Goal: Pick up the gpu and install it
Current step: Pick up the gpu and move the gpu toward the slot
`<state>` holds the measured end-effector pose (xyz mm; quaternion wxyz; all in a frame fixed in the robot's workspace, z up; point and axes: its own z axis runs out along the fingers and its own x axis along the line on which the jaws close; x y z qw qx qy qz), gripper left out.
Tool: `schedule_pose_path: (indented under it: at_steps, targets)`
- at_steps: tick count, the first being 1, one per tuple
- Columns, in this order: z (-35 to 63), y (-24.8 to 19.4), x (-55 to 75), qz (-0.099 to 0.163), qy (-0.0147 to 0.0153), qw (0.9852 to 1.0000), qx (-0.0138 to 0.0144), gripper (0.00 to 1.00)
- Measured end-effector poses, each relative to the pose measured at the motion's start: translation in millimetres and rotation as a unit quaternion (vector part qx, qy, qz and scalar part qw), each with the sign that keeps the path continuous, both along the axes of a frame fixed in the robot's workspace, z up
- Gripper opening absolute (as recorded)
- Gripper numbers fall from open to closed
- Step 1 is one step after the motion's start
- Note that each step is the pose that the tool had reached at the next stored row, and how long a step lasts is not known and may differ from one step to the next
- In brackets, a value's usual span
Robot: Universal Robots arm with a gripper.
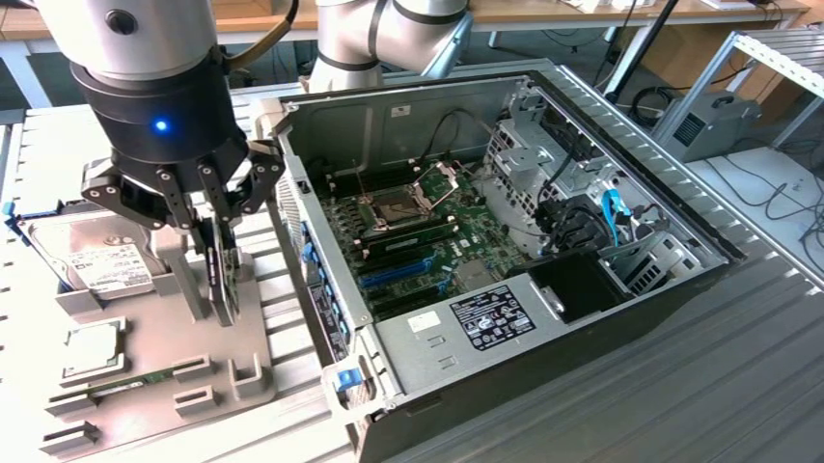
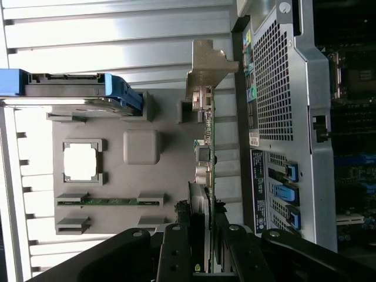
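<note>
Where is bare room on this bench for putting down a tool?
Free: the ribbed table at the exterior view's right of the computer case. Crowded: the grey tray, with hard drive, gpu and gripper.

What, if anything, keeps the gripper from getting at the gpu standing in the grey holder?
Nothing visible, so probably yes: the gripper is right at the gpu, which stands on edge in the grey holder beside the open computer case, with nothing between them.

I see a green gpu (image 2: 207,126) with silver bracket, a grey holder tray (image 2: 170,188), a blue-railed hard drive (image 2: 64,94).
</note>
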<state>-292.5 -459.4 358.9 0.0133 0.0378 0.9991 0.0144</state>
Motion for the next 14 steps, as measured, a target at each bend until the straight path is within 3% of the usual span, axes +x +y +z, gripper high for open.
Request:
schedule_pose_path:
  at_steps: [14]
  targets:
    - [2.8, 0.0, 0.0, 0.0, 0.0, 1.0, 0.0, 0.26]
